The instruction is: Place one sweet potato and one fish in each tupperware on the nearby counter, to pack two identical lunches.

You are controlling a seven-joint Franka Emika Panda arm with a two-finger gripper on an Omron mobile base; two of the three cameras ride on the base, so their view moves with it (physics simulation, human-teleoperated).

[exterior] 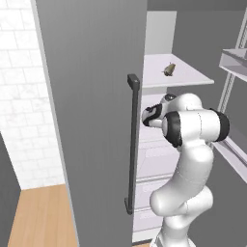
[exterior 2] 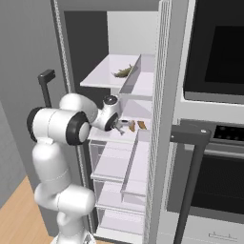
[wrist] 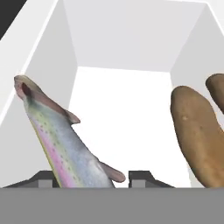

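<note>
Gripper (wrist: 92, 177) has its fingers either side of a fish (wrist: 61, 144) on a white fridge shelf (wrist: 127, 113), jaws narrowed, grip unclear. Sweet potato (wrist: 194, 135) lies beside it. Grey fridge door (exterior: 91, 111) stands open beside the oven (exterior 2: 214, 143).

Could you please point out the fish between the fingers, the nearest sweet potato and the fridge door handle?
fish (wrist: 65, 144): hand view, mid-body.
sweet potato (wrist: 197, 135): hand view, its middle.
fridge door handle (exterior: 133, 144): left base view, mid-bar.
</note>
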